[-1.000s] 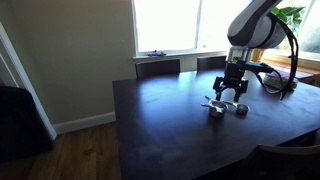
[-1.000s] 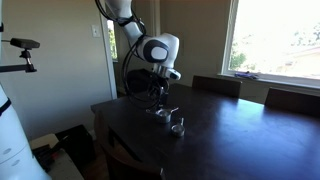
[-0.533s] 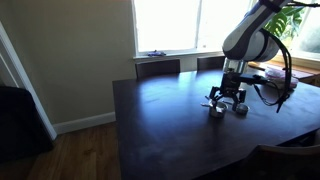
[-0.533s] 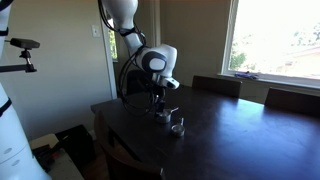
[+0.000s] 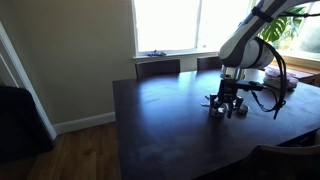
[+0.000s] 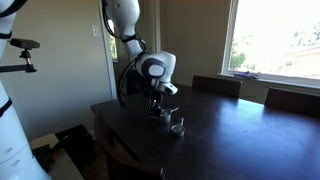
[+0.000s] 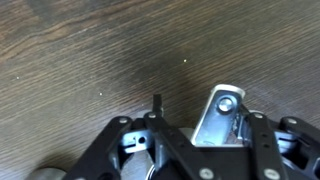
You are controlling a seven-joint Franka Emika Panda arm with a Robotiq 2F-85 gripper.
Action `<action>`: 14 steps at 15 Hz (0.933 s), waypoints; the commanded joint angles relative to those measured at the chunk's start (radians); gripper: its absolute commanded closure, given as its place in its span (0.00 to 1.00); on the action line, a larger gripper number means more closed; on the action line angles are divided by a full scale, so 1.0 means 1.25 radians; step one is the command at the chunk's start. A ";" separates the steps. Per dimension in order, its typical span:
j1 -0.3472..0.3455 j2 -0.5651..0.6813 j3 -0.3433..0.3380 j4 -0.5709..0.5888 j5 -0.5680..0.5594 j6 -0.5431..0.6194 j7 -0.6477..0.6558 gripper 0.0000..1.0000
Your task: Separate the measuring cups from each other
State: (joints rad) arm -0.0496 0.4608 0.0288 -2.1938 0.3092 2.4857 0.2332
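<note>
Dark tabletop (image 7: pixel 80 60); measuring cups (image 7: pixel 222 115), handle up-frame.

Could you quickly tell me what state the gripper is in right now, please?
The gripper is open, low over the measuring cups on the table; one cup's handle lies between its fingers, unclamped.

The gripper (image 5: pixel 226 106) has been lowered from just above the measuring cups (image 5: pixel 240 109) down to them at the dark wooden table (image 5: pixel 160 125); the arm has been bent lower.
</note>
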 commanded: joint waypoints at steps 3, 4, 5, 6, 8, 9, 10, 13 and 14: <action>0.022 -0.004 -0.007 -0.006 0.009 0.023 0.026 0.77; 0.025 -0.006 -0.008 -0.009 0.006 0.026 0.026 0.85; 0.027 -0.008 -0.008 -0.011 0.003 0.029 0.026 0.91; 0.031 -0.013 -0.010 -0.016 -0.002 0.033 0.026 0.92; 0.036 -0.019 -0.013 -0.021 -0.008 0.045 0.026 0.95; 0.038 -0.023 -0.014 -0.023 -0.011 0.051 0.026 0.97; 0.039 -0.031 -0.015 -0.029 -0.013 0.056 0.023 0.95; 0.039 -0.059 -0.011 -0.050 -0.015 0.074 0.010 0.93; 0.040 -0.067 -0.010 -0.057 -0.017 0.079 0.006 0.93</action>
State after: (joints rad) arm -0.0174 0.4502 0.0256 -2.1981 0.3021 2.5504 0.2401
